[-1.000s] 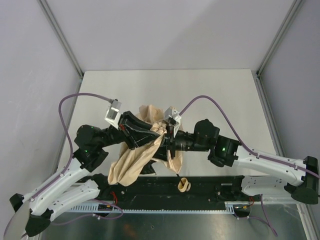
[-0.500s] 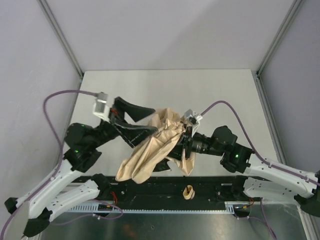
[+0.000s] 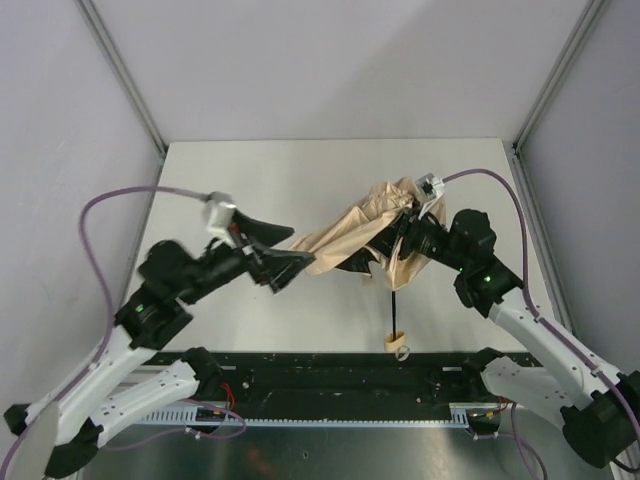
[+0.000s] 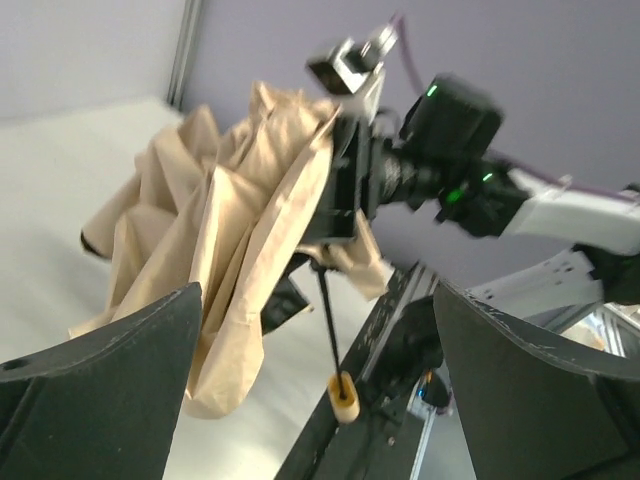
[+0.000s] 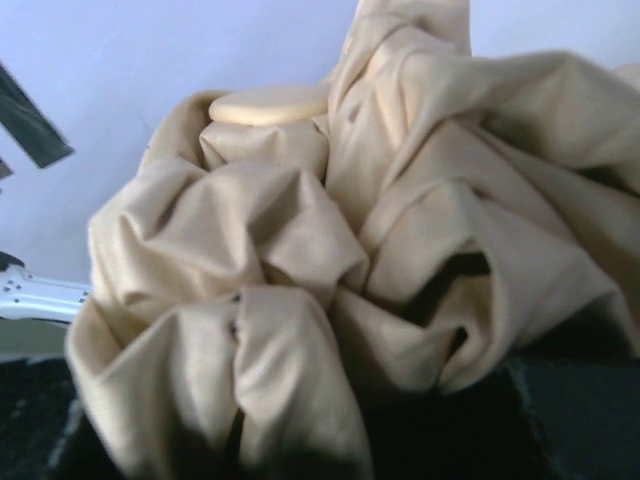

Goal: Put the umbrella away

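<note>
Top view: the right end effector (image 3: 400, 232) is clenched on the canopy of the umbrella (image 3: 350, 235), held up over the right half of the tabletop (image 3: 250, 180), shaft hanging to the handle (image 3: 397, 343) near the front edge; the left end effector (image 3: 298, 248) is released, just beside the fabric's left tip. Left wrist: its fingers (image 4: 110, 380) gape wide, the umbrella beyond them; right wrist: crumpled beige cloth fills the frame around a pale round cap (image 5: 268, 103).

A robotics lab cell is indicated: a white table (image 3: 250, 180) is enclosed by plain grey panels (image 3: 330, 60) set in aluminium posts (image 3: 120, 75), and two arms (image 3: 120, 350) (trailing purple cables (image 3: 150, 188)) are bolted to a black rail (image 3: 320, 378).
</note>
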Controlling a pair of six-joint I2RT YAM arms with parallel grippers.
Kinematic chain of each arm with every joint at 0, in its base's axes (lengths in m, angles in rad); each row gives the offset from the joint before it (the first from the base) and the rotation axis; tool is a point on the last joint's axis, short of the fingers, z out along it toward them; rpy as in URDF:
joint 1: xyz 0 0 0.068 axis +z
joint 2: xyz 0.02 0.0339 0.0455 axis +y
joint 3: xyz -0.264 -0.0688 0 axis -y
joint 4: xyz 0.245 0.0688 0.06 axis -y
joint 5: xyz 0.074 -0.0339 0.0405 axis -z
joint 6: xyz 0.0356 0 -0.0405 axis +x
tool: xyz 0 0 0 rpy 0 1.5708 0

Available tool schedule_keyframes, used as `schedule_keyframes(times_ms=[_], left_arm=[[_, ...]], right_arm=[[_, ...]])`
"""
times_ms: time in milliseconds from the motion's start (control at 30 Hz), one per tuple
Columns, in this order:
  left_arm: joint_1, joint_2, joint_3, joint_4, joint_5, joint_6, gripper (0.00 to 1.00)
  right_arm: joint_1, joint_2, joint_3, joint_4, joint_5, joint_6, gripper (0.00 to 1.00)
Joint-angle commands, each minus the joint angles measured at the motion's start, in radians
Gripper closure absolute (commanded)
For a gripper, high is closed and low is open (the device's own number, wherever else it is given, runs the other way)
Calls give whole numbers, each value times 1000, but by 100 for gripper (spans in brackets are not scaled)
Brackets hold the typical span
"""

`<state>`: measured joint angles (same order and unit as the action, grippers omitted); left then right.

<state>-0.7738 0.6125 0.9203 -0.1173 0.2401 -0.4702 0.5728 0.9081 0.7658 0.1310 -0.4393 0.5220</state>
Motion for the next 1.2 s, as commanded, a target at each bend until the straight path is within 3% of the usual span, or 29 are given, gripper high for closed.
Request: schedule_keyframes(times_ms=[0,167,267,400,500,667,833,933,1067,1133,1167], left_arm=[[5,205,-2,-53,27,-8,1],[4,409,36,-13,58,-36,6],[8,452,30,-14,59,-41,28],[44,406,-35,-23,45,-32,79],[57,352,-86,-26,41,-39,97],[58,257,-179,-29,60,-76,100],[58,161,-233,-46,-22,-78,100],[60,137,-210,-90,-80,-45,100],[62,129,-166,-155,-187,3,100],[66,147,-149,-180,-211,6,99],[72,162,-132,-208,-236,5,89]], right_arm=[[-62,26,125,43,-200,-67,100],[-121,36,150,61,-343,-44,100],[-140,37,163,33,-428,-79,100],[-190,53,169,18,-606,-114,100],[-204,73,170,47,-711,-80,100],[-159,89,170,265,-847,116,100],[-101,134,173,580,-881,378,100],[-66,168,181,665,-874,462,100],[-53,178,197,586,-824,395,100],[-65,168,229,385,-766,237,100],[-73,165,255,250,-720,133,100]])
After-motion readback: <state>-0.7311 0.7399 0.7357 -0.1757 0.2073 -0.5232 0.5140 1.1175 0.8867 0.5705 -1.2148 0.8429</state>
